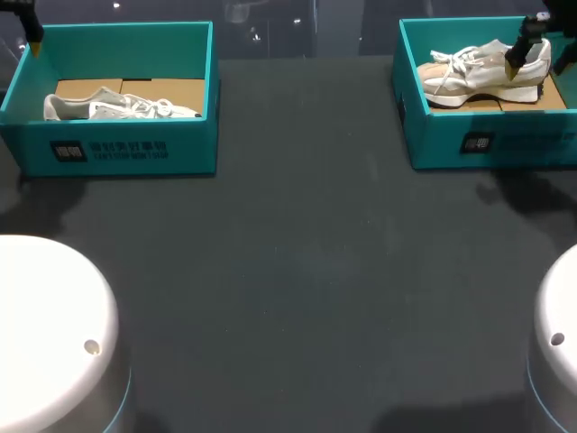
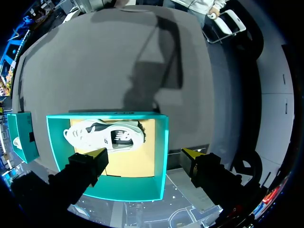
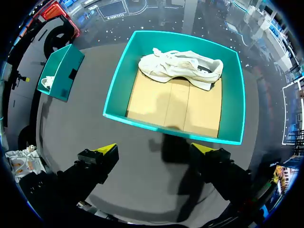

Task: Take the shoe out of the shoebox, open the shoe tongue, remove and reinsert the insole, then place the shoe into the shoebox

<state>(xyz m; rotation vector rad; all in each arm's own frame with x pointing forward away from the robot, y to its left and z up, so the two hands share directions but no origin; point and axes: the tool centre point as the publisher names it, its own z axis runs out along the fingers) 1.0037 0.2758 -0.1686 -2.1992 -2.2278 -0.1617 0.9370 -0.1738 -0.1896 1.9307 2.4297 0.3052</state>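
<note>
While the right gripper (image 3: 156, 148) gapes, the shoe (image 3: 180, 69) lies ahead inside its shoebox (image 3: 119, 81).

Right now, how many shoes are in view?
2. One white shoe lies in the left shoebox, one beige shoe in the right shoebox. None seems hidden.

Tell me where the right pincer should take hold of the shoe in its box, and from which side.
Best take the shoe by the heel collar, coming down from above: the shoebox walls close off every side approach. The shoe lies along the far wall, side toward the open right pincer, so a finger either side of the heel should fit.
</note>
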